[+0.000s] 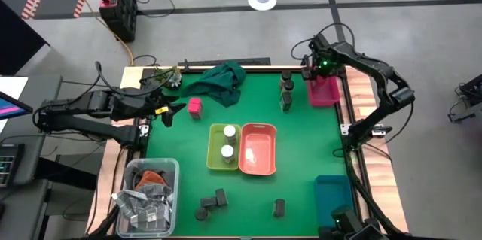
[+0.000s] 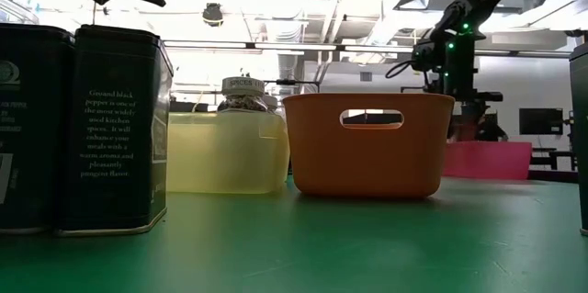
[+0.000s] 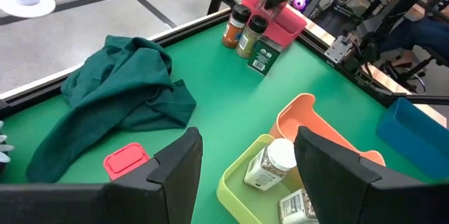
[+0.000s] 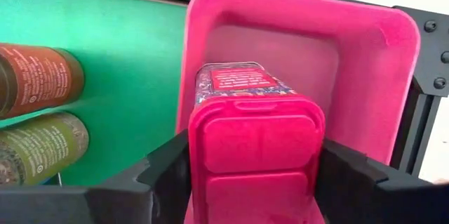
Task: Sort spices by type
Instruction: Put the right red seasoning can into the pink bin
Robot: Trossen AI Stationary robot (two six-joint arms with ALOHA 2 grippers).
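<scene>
Pink, boxy and red-lidded, a spice pack (image 4: 256, 140) is seen between the fingers of the right gripper (image 1: 314, 73), which is held over the pink bin (image 1: 325, 93) at the table's far right corner. The dark fingers (image 4: 165, 171) stand just beside the pack's two sides; whether they press it or have let go cannot be told. Two dark round jars (image 1: 286, 82) and a dark green pack (image 3: 265, 57) are found on the green mat (image 1: 301, 142) just beside that gripper, outside the bin.

The left gripper (image 1: 167, 109) hangs open and empty over the mat's left edge. A second pink pack (image 1: 195, 107) lies just in front of its fingertips, with the dark green cloth (image 1: 224, 80) beyond it. Farther ahead, two white-topped jars (image 1: 228, 141) are held in the yellow-green bin (image 1: 215, 157), touching the orange bin (image 1: 257, 148). Dark grey blocky packs (image 1: 213, 202) are scattered on the near part of the mat, well apart from both grippers.
</scene>
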